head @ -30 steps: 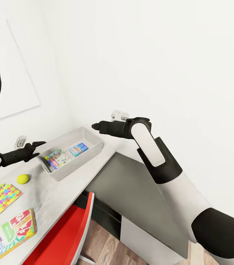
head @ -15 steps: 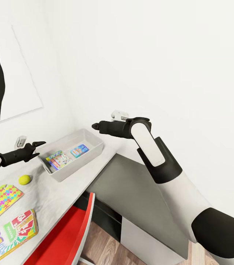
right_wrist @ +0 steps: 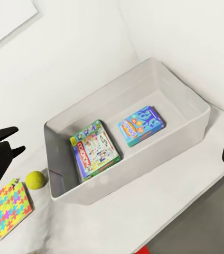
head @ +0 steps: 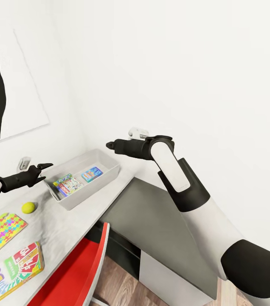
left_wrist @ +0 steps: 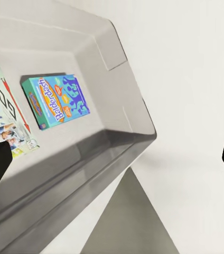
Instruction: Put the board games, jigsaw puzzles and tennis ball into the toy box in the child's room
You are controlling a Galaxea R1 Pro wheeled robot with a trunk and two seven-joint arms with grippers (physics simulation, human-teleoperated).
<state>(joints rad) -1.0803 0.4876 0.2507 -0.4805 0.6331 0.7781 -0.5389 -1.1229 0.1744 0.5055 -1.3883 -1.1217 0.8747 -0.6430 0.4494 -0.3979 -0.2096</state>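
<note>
- Left gripper (head: 43,166): jaws parted, holding nothing, poised just left of the light grey sloping-sided toy box (head: 109,170).
- Right gripper (head: 108,145): empty; how wide its jaws stand cannot be told; held above the box's far end.
- Done: blue board game (right_wrist: 141,125) and green-bordered board game (right_wrist: 94,148) lie flat inside the box.
- Left, on the light grey table (head: 63,229): yellow-green tennis ball (head: 28,207), multicoloured jigsaw puzzle (head: 2,231), green-and-red "SKIP-BO" game (head: 12,268). The second puzzle's place cannot be told.

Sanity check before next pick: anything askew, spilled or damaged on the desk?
Nothing stands out. Two game boxes lie flat in the toy box; the tennis ball, puzzle and SKIP-BO box rest flat on the table, undamaged.
</note>
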